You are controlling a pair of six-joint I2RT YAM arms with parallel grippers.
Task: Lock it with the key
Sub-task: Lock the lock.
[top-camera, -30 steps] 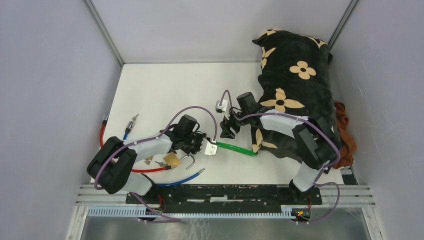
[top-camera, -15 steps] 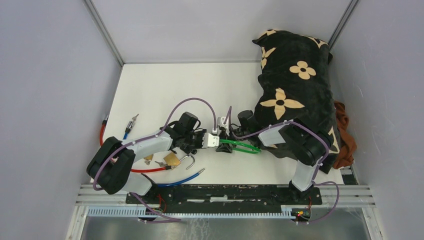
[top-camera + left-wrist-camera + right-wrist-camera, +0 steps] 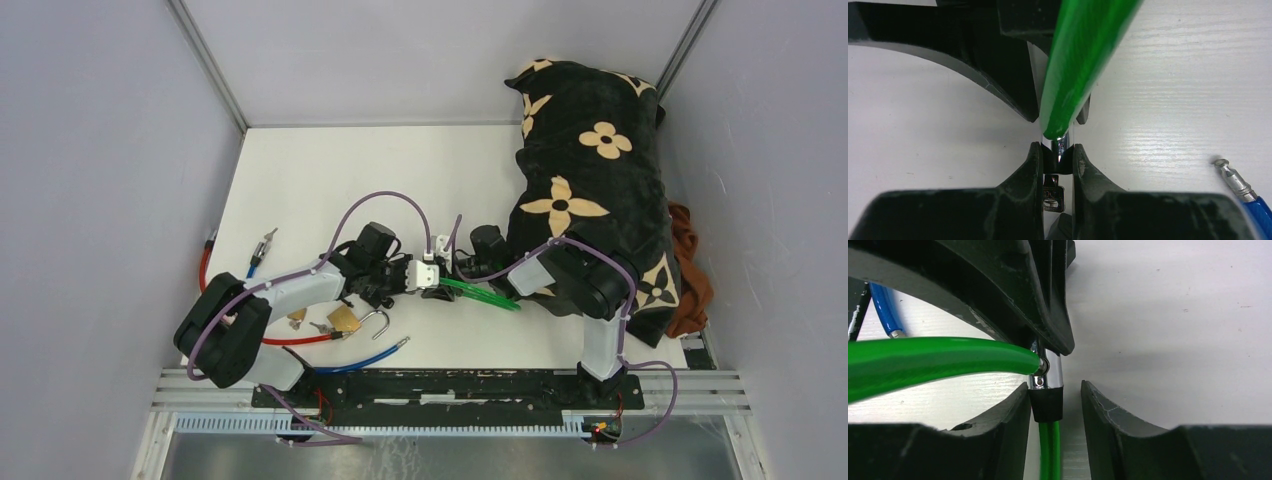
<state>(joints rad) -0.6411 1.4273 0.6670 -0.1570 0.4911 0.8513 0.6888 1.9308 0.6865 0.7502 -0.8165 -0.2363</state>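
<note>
Wrist cams show my left claw (image 3: 1057, 151) clamping the chrome tip of the green plastic-coated cable (image 3: 1083, 55), right claw (image 3: 1054, 390) half-wide around it; brass padlock (image 3: 345, 318) only overhead.

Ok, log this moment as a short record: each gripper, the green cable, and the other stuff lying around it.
left gripper: shut on the chrome end of the green cable
right gripper: open, fingers straddling the black cap, gap on one side
cable position: looped between the two arms
brass padlock: beside the left arm, shackle open
blue cable: loose, near the left arm's base
floral blanket: right side
</note>
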